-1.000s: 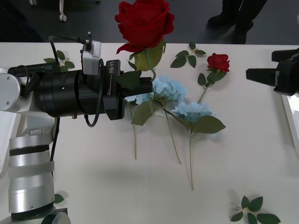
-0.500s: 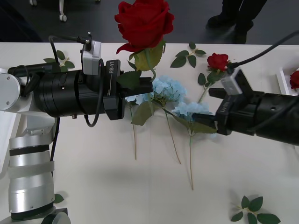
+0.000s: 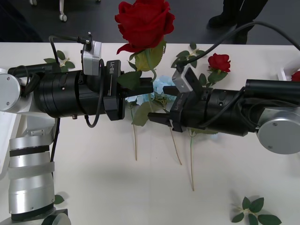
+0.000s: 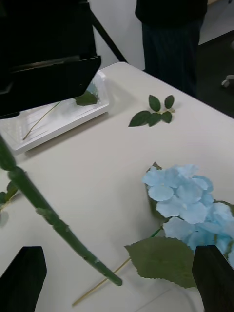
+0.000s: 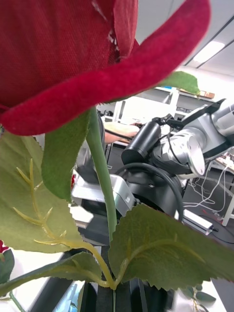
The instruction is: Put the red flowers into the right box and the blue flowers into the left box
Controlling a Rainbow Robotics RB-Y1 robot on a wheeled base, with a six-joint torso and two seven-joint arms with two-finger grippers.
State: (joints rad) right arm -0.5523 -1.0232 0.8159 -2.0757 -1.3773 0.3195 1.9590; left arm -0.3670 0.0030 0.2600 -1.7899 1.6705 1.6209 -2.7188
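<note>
Open right tool point(image 3: 153, 116) beside raised rose point(image 3: 144, 21)

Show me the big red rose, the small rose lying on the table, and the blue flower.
big red rose point(image 3: 144, 21), front view, bloom.
small rose point(image 3: 219, 62), front view, head.
blue flower point(image 4: 187, 195), right wrist view, petal cluster.

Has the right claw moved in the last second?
Yes. The right claw swept in from the table's right edge toward the left claw, now over the blue flowers.

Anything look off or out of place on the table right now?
Nothing is spilled or damaged. The left gripper holds a red rose upright by its stem, on the robot's left, far from the right box. The right gripper reaches toward it, fingers open, over the blue flowers.
</note>
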